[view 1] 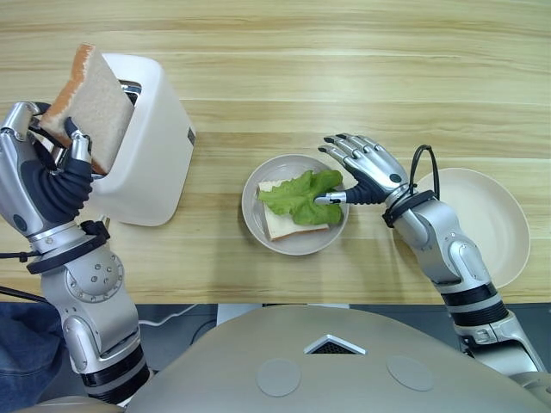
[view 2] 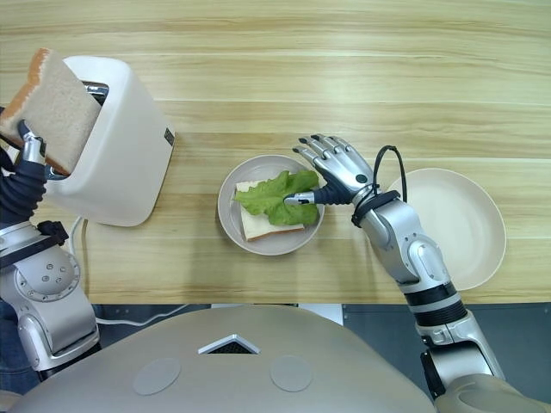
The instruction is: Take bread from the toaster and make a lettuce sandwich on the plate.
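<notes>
Fingers of left hand are clamping the last slice; right hand fingers are resting apart by lettuce topping plated bread.

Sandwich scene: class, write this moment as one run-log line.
left hand: holds bread slice over toaster | right hand: open, beside lettuce on plate

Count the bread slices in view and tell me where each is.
2. The raised slice is in the left hand over the toaster; the bottom slice lies on the middle plate under the lettuce. More could be hidden inside the toaster.
</notes>
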You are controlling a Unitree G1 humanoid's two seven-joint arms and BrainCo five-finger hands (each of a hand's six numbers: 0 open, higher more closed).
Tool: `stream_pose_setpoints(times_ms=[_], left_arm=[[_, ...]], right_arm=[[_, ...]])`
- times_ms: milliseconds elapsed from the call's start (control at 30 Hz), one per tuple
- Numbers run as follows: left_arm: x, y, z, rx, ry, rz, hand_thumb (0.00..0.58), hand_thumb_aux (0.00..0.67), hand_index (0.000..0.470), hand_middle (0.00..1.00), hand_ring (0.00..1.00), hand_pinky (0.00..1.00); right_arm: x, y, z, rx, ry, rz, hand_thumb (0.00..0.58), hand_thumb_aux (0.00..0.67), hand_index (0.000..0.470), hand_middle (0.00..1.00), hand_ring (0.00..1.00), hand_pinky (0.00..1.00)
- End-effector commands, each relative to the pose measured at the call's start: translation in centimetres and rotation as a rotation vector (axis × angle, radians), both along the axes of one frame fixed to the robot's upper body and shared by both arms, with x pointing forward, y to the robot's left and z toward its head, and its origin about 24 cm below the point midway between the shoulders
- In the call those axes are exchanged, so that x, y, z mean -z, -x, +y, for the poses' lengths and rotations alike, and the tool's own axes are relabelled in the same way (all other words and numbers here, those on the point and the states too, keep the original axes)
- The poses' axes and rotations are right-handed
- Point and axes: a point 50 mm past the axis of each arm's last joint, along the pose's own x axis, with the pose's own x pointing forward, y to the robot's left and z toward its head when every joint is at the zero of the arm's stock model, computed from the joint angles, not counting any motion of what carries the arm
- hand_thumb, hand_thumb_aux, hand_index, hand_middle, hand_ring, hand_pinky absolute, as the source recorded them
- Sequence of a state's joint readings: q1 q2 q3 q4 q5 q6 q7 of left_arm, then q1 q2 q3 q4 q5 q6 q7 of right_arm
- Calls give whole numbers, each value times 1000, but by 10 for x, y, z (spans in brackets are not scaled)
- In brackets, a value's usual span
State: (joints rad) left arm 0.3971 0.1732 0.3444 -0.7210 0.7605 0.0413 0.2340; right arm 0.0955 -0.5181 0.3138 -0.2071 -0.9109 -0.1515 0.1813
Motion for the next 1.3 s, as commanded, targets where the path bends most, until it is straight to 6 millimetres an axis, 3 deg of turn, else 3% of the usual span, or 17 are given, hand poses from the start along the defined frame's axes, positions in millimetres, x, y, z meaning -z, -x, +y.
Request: stream_pose_setpoints(times_ms=[33,167,267,367,433,467,533,567,633,733,767,1100,1300], left_arm=[[-29,-2,0,18,-12,-201,580,670,470,1000,1000,1000],[-66,6,-1,11,-80,-404,580,670,470,1000,1000,1000],[-80,5,-9,78,-47,-474,580,670,470,1000,1000,1000],[-76,-9,-28,268,105,-415,580,670,470,1000,1000,1000],[-59,-25,-45,437,292,-286,580,670,470,1000,1000,1000],[-48,-32,-53,506,377,-212,580,670,470,1000,1000,1000],[-28,-40,-68,612,505,-84,580,670,470,1000,1000,1000],[-18,-42,-75,652,556,-29,580,670,470,1000,1000,1000],[-1,-43,-92,732,606,76,580,670,470,1000,1000,1000],[12,-41,-106,775,635,138,580,670,470,1000,1000,1000],[15,-41,-107,773,637,147,580,670,470,1000,1000,1000],[34,-43,-109,737,639,200,580,670,470,1000,1000,1000],[38,-44,-111,729,642,210,580,670,470,1000,1000,1000]], right_arm=[[-3,5,-4,-18,-10,4,0,0,0,0,0,0],[0,12,-10,-74,82,9,0,0,0,0,0,0],[1,17,-7,-115,102,-4,0,0,0,0,0,0],[6,22,-1,-174,130,-12,0,0,0,0,0,0],[9,23,0,-192,147,-20,0,0,0,0,0,0],[11,23,0,-198,154,-22,100,60,42,0,0,0],[14,21,2,-208,158,-31,160,100,70,0,0,0],[15,20,4,-214,157,-37,244,160,112,0,0,0],[17,18,7,-224,159,-57,436,336,236,0,0,0],[16,14,10,-226,151,-96,575,610,428,0,0,0],[15,12,10,-225,146,-108,580,670,470,0,0,0],[12,14,13,-233,109,-110,580,670,470,0,0,0],[-10,16,20,-218,26,-157,580,670,470,0,0,0]])
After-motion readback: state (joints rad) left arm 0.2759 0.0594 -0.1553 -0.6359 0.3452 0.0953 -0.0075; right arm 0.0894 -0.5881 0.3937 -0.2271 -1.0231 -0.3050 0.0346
